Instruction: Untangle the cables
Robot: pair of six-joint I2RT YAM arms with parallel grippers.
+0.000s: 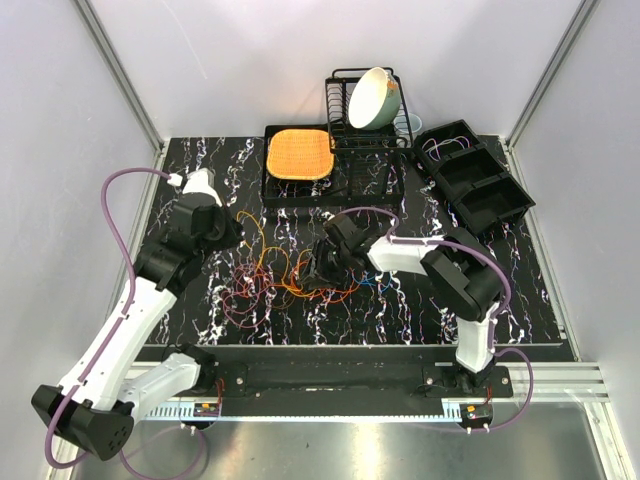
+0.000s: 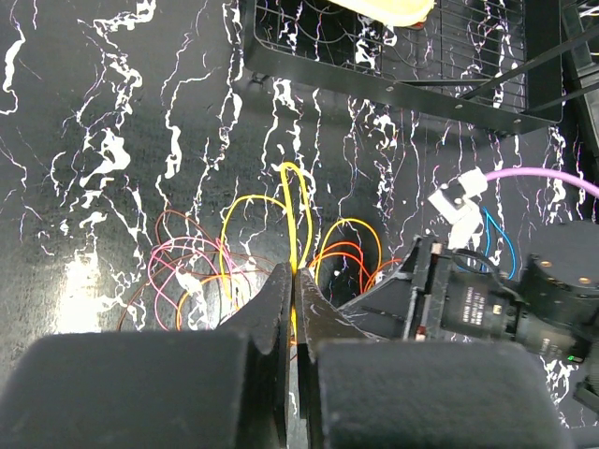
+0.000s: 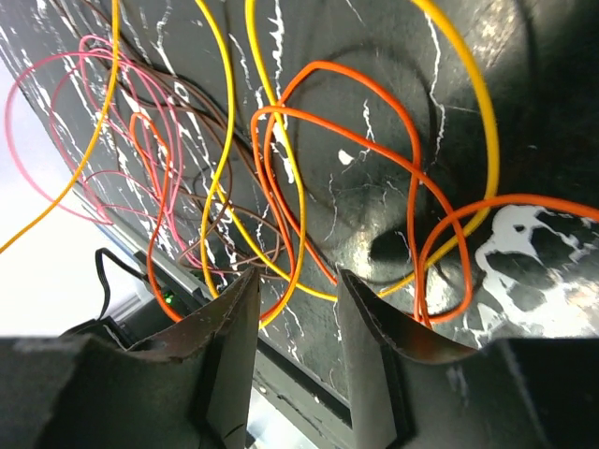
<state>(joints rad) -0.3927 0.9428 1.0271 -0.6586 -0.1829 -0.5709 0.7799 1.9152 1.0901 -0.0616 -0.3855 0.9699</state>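
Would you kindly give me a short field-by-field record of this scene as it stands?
Surface: black white-veined marbled table
Cables: tangle of thin yellow, orange, pink and brown wires, mid-table between arms
Left claw: shut on thin yellow wire
Right claw: open, low over thin orange wire loops

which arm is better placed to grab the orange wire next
Right, likely: the right claw is open astride the thin orange wire loop; the left claw is shut on a thin yellow wire.
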